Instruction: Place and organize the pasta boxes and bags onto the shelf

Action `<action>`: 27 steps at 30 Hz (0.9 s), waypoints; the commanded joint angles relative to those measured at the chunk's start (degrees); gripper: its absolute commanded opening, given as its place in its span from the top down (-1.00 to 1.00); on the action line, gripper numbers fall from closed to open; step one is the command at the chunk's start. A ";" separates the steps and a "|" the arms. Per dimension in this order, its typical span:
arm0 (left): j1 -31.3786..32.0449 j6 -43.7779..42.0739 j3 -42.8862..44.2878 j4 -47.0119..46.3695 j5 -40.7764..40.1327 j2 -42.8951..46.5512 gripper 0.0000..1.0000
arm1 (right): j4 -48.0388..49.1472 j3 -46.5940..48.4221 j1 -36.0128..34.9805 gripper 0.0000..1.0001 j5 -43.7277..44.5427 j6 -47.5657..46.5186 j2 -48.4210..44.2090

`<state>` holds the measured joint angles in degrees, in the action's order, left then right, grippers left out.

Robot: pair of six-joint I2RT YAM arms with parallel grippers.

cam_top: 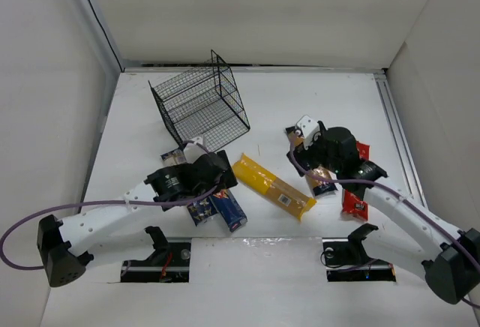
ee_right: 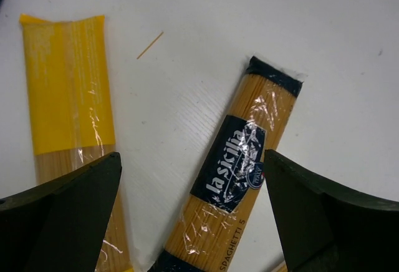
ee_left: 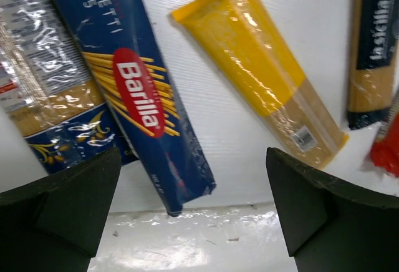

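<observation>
Black-fingered left tool is released: jaws wide, nothing between them. It hangs over the near end of the blue Barilla spaghetti box, jaws set across the narrow width, which I read as lining up a pick.

Right tool is in the same state, spread and empty, straddling the la sicilia spaghetti pack across its width.

All packs lie flat on the bench, none on the shelf. The wire-mesh rack sits skewed at the far left, close beside the left tool, and looks empty.

What's in the way:
- A clear-wrapped pack lies against the Barilla box's left edge, so a finger may snag it.
- The yellow bag lies diagonally between the two work zones, touching neither target.
- The red bag sits partly under the right arm.
- A loose spaghetti strand lies on the bench. Harmless.
</observation>
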<state>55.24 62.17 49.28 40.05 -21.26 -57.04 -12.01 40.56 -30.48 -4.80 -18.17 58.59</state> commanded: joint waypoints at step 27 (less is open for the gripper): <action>2.85 11.39 1.00 11.97 -13.72 13.35 -1.00 | -6.80 -0.30 -12.76 -1.00 -1.17 -0.46 14.80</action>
<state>58.02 69.76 50.59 48.71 -31.24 -44.27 -18.68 38.41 -42.11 -4.78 -18.33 71.77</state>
